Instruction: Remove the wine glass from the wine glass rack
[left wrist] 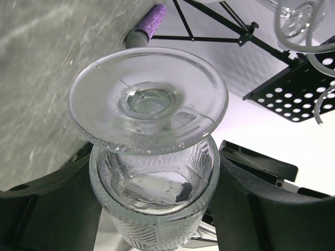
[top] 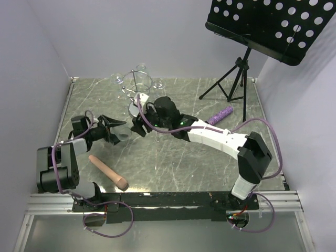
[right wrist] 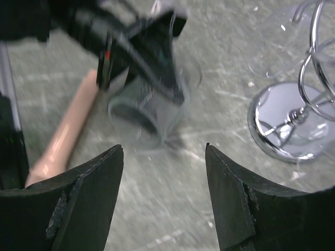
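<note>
My left gripper (top: 116,130) is shut on a cut-glass wine glass (top: 122,132), held sideways low over the table, left of the rack. In the left wrist view its round foot (left wrist: 149,99) faces the camera. Its bowl (left wrist: 157,204) sits between the two black fingers (left wrist: 49,212). The wine glass rack (top: 140,89), a silver wire stand with a shiny round base (right wrist: 285,125), stands behind, with other glasses (top: 118,80) hanging from its top ring. My right gripper (right wrist: 165,151) is open and empty over bare table, just right of the held glass (right wrist: 149,102).
A pale wooden rolling pin (top: 108,172) lies near the front left. A purple stick (top: 219,115) lies at the right. A black music stand (top: 273,26) rises at the back right, its tripod legs (top: 231,84) on the table.
</note>
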Robot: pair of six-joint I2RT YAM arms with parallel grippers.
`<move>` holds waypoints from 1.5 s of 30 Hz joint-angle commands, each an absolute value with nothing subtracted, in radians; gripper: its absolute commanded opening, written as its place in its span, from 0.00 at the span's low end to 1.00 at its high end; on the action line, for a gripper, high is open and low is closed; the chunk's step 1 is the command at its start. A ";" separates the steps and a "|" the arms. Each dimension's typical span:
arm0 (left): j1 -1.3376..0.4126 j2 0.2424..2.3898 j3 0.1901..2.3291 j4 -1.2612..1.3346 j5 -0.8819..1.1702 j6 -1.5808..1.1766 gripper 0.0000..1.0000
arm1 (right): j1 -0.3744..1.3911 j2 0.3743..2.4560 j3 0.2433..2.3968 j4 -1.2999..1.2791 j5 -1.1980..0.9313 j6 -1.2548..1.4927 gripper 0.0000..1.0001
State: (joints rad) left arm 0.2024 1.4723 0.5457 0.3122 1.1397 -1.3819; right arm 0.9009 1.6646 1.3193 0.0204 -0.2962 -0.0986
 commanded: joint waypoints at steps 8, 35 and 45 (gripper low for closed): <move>0.230 1.379 0.519 0.353 1.198 -1.516 0.01 | 0.940 1.767 1.439 0.106 -0.238 0.080 0.70; 0.244 1.385 0.509 0.255 1.167 -1.608 0.01 | 0.988 2.011 1.628 0.133 -0.048 0.092 0.51; 0.244 1.370 0.511 0.247 1.167 -1.606 0.01 | 0.989 2.028 1.626 0.141 -0.041 0.083 0.29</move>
State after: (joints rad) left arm 0.2588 1.4109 0.5083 0.2043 1.0611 -1.6287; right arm 0.9916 1.9999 1.5711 0.0746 -0.0776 0.0662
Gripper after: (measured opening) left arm 0.728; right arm 0.336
